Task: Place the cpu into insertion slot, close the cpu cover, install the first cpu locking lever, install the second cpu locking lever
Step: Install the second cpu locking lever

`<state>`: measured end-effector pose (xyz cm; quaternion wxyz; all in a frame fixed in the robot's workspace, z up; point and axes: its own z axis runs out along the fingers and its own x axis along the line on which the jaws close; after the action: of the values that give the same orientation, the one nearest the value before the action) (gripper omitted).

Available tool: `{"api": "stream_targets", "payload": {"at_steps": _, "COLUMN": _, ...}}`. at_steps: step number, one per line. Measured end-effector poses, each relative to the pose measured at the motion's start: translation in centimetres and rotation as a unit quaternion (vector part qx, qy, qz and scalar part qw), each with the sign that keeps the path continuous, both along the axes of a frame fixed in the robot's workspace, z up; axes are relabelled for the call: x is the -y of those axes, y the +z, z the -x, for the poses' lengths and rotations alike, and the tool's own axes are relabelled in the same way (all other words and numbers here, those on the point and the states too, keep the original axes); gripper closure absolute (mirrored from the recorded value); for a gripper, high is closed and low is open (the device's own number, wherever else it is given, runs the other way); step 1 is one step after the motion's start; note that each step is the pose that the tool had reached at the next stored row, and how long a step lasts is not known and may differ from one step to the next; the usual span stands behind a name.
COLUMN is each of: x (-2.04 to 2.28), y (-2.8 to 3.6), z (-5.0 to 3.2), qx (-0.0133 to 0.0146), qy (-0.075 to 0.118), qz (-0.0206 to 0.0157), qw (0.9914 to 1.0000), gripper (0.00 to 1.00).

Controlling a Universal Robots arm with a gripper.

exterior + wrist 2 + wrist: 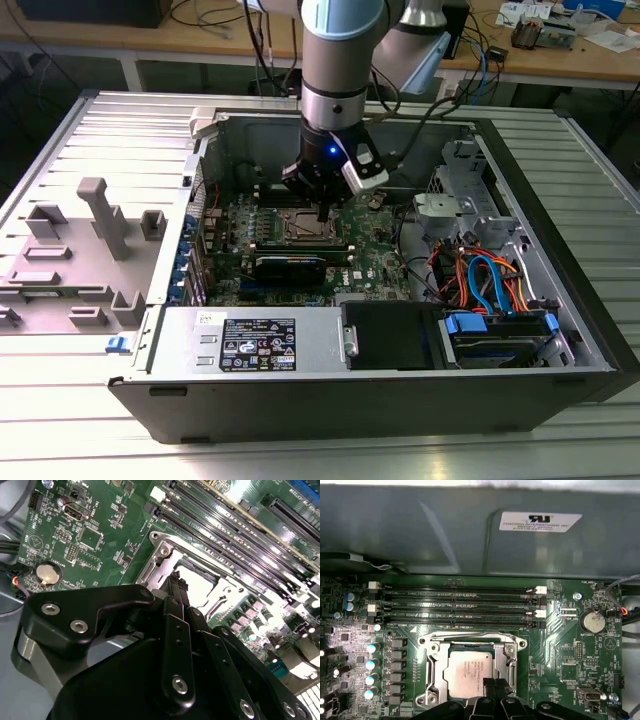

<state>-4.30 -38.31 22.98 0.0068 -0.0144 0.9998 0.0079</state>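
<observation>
While cpu [468, 672] sits under cpu cover [437, 672] — gripper [492, 684] clenched, fingertips together, touching cover's edge.

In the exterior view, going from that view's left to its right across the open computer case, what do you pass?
Grey plastic fixture on the side panel → green motherboard → cpu in its socket, with the gripper just above → bundle of orange and blue cables → case's right wall.

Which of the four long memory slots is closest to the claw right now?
The memory slot bordering the insertion slot, last of the four counting from the case wall. The claw hangs over the cpu just beyond it.
</observation>
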Motion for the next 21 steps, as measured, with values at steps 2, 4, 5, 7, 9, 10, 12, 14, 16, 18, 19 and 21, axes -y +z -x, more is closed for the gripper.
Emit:
{"api": "stream_targets", "payload": {"at_steps": 2, "x": 0.0, "y": 0.6, "z": 0.0, "qx": 0.0, "qy": 0.0, "qz": 0.0, "qw": 1.0, "gripper": 0.89}}
{"api": "stream_targets", "payload": {"at_steps": 4, "x": 0.0, "y": 1.21, "z": 0.0, "qx": 0.0, "qy": 0.0, "qz": -0.0001, "qw": 1.0, "gripper": 0.89}}
{"api": "stream_targets", "payload": {"at_steps": 5, "x": 0.08, "y": 1.41, "z": -0.01, "qx": 0.0001, "qy": 0.0, "qz": -0.0008, "qw": 1.0, "gripper": 0.89}}
{"api": "stream_targets", "payload": {"at_steps": 7, "x": 0.22, "y": 1.42, "z": 0.0, "qx": 0.0001, "qy": 0.0, "qz": -0.0015, "qw": 1.0, "gripper": 0.89}}
{"api": "stream_targets", "payload": {"at_steps": 9, "x": 0.38, "y": 1.42, "z": 0.0, "qx": 0.0, "qy": -0.001, "qz": -0.0015, "qw": 1.0, "gripper": 0.89}}
{"api": "stream_targets", "payload": {"at_steps": 10, "x": 0.52, "y": 1.42, "z": 0.0, "qx": 0.0, "qy": 0.0, "qz": -0.0015, "qw": 1.0, "gripper": 0.89}}
{"api": "stream_targets", "payload": {"at_steps": 12, "x": 0.79, "y": 1.42, "z": 0.0, "qx": 0.0, "qy": 0.0, "qz": -0.0015, "qw": 1.0, "gripper": 0.89}}
{"api": "stream_targets", "payload": {"at_steps": 14, "x": 1.15, "y": 1.41, "z": 0.01, "qx": 0.0, "qy": 0.0, "qz": -0.0015, "qw": 1.0, "gripper": 0.89}}
{"api": "stream_targets", "payload": {"at_steps": 16, "x": 1.6, "y": 1.33, "z": 0.05, "qx": 0.0, "qy": -0.001, "qz": -0.0015, "qw": 1.0, "gripper": 0.89}}
{"api": "stream_targets", "payload": {"at_steps": 18, "x": 1.67, "y": 1.31, "z": 0.06, "qx": 0.0, "qy": -0.001, "qz": -0.0015, "qw": 1.0, "gripper": 0.89}}
{"api": "stream_targets", "payload": {"at_steps": 19, "x": 1.67, "y": 1.31, "z": 0.06, "qx": 0.0, "qy": -0.001, "qz": -0.0015, "qw": 1.0, "gripper": 0.89}}
{"api": "stream_targets", "payload": {"at_steps": 21, "x": 1.69, "y": 1.31, "z": 0.06, "qx": 0.0, "qy": -0.001, "qz": -0.0015, "qw": 1.0, "gripper": 0.89}}
